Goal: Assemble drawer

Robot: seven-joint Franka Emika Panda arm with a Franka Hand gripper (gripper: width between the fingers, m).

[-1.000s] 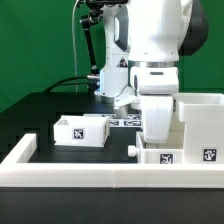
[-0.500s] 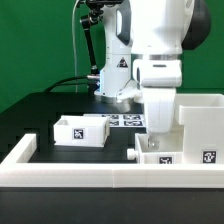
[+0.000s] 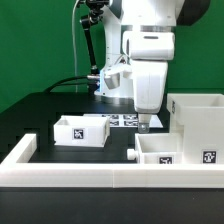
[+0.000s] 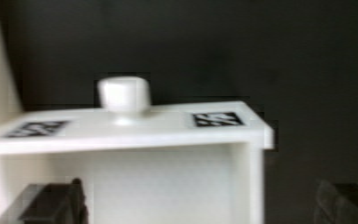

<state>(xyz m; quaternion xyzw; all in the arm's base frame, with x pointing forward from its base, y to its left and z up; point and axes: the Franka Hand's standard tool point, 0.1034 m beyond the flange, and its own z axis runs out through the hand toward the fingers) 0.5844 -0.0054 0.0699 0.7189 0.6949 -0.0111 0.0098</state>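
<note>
Just above the nearer drawer tray (image 3: 152,152), apart, the end effector (image 3: 146,125)

White on black: the drawer's housing (image 3: 200,110), far tray (image 3: 80,128) and near tray (image 3: 160,148) are plain white, each marked with black-and-white square tags (image 3: 73,135), on a black tabletop (image 3: 40,112). The arm (image 3: 150,50), the long rail (image 3: 100,176) and the knob (image 4: 123,95) are white, and the backdrop (image 3: 35,45) is green.
</note>
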